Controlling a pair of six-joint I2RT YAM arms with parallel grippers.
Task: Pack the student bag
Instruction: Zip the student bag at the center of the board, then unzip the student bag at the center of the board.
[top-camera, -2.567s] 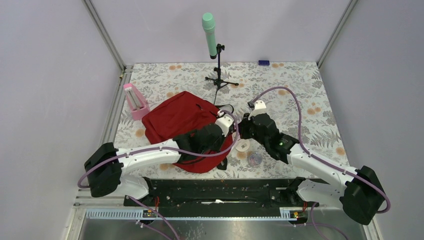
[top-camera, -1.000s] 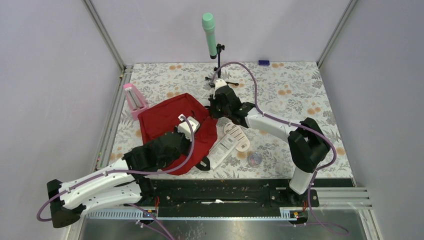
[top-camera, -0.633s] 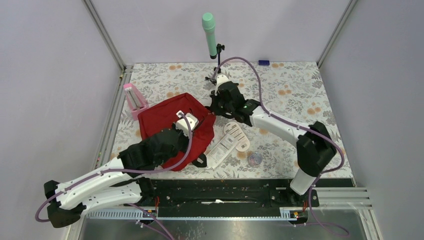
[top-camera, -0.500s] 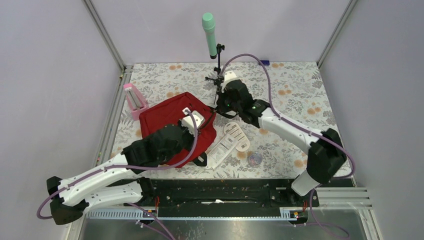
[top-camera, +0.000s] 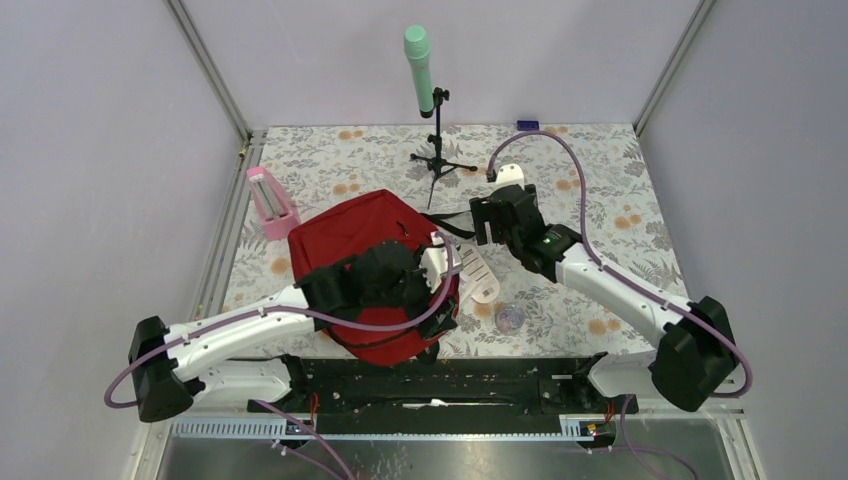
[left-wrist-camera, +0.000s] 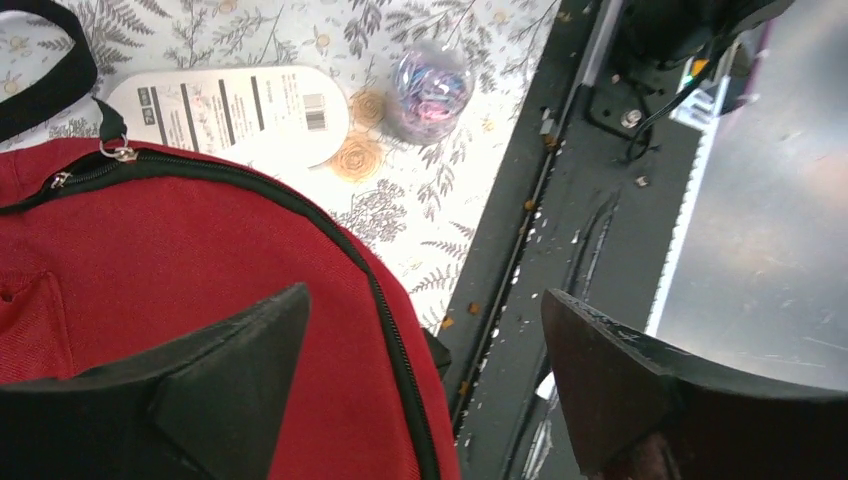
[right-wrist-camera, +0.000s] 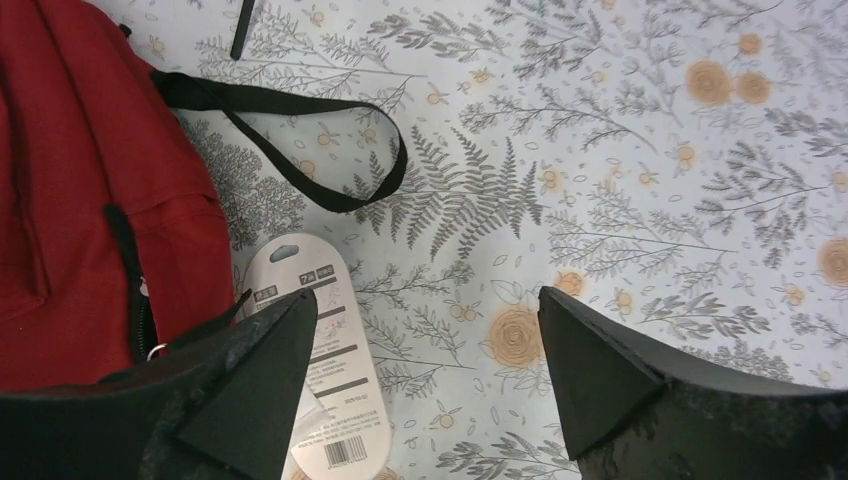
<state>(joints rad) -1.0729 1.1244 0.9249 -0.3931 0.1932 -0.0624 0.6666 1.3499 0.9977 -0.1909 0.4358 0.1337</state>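
Left wrist: left gripper (left-wrist-camera: 424, 292) has its jaws wide apart with nothing between them, hovering over the near-right corner of the student bag (left-wrist-camera: 150, 250). The red fabric fills the lower left of the view, and a black zip (left-wrist-camera: 385, 300) runs along its curved edge, w/ two metal pulls (left-wrist-camera: 118, 152) near the top. Just past the bag, a white oblong card pack (left-wrist-camera: 230, 110) lies flat on the floral bench (left-wrist-camera: 440, 210). A small clear round tub (left-wrist-camera: 432, 85) of coloured bits sits just beside the card's end. A black base rail (left-wrist-camera: 560, 230) runs down the right side. Right wrist: right gripper (right-wrist-camera: 427, 293) is also spread wide and empty, above bare bench. The bag's edge is at the left of this view. A black strap (right-wrist-camera: 270, 97) comes off the bag and loops flat on the bench, not touching either finger. The card pack shows at the bottom, next to the bag and partly behind the left finger. Top external: the bag lies flat on the bench left of centre, near the front edge. The left arm reaches across it, w/ its wrist over the bag's right side. The right arm is over the bench just right of the bag, clear of the fabric. The card pack and tub sit between the two arms. A pink stand (top-camera: 268, 200) is at the bag's far-left side, close by. A green mic (top-camera: 418, 60) on a tripod is behind the bag, and a small blue item (top-camera: 527, 125) is at the far edge.
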